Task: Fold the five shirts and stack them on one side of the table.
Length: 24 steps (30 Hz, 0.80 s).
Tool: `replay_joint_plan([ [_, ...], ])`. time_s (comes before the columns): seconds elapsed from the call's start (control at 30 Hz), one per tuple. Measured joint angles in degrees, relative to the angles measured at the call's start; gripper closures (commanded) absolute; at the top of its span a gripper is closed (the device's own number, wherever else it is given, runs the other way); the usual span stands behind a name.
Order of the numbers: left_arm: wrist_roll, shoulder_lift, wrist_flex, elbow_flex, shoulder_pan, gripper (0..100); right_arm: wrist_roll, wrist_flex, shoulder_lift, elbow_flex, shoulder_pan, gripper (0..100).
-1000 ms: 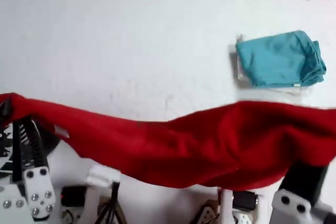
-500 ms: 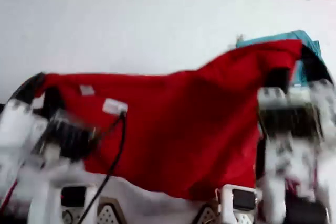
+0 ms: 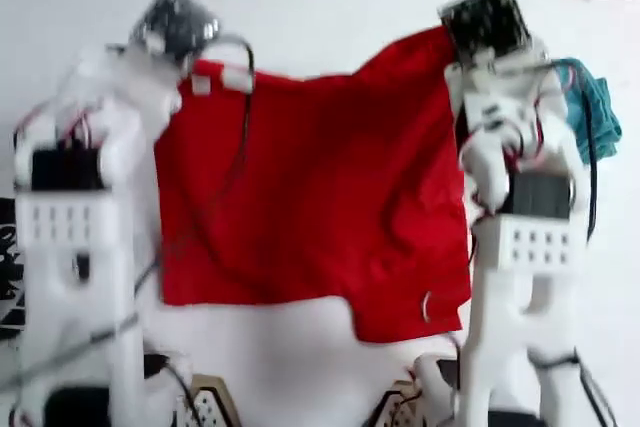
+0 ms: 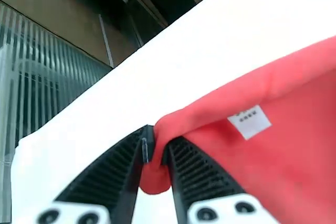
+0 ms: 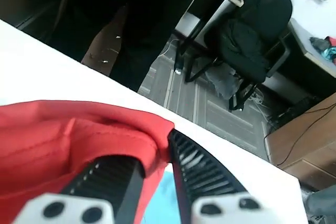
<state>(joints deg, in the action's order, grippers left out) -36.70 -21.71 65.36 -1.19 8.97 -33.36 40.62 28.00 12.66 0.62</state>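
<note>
A red shirt [image 3: 310, 197] hangs spread between the two arms above the white table [image 3: 330, 17]. My left gripper [image 4: 155, 145] is shut on one top corner of the red shirt [image 4: 273, 129], beside a small white label [image 4: 249, 120]. My right gripper [image 5: 157, 156] is shut on the other top corner of the red shirt [image 5: 63, 135]. In the high view the left arm [image 3: 90, 177] stands at the left and the right arm [image 3: 515, 157] at the right. A folded teal shirt [image 3: 598, 107] lies at the right edge, partly hidden behind the right arm.
The white table runs far back to its rear edge, with dark floor beyond. A black chair [image 5: 252, 30] and a standing person's dark legs [image 5: 131, 19] are in the room behind. The arm bases and cables sit at the table's near edge [image 3: 300, 407].
Both arms have swung up and away from the near edge, carrying the red shirt from a sagging band low over the table to a stretched, hanging sheet farther back.
</note>
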Motion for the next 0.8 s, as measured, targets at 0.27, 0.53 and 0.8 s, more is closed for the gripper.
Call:
replay_joint_plan([
  [0.27, 0.0, 28.3, 9.4, 26.1, -0.1, 97, 0.0, 3.9, -17.0, -9.6, 0.0, 98.1],
  [0.53, -1.7, 46.7, 17.9, 47.0, 2.3, 97, 0.0, 4.0, -27.6, -16.4, -1.9, 98.1],
  [0.8, -2.7, 60.3, 21.1, 56.7, 6.5, 97, 0.0, 4.0, -42.7, -26.8, -3.8, 98.1],
])
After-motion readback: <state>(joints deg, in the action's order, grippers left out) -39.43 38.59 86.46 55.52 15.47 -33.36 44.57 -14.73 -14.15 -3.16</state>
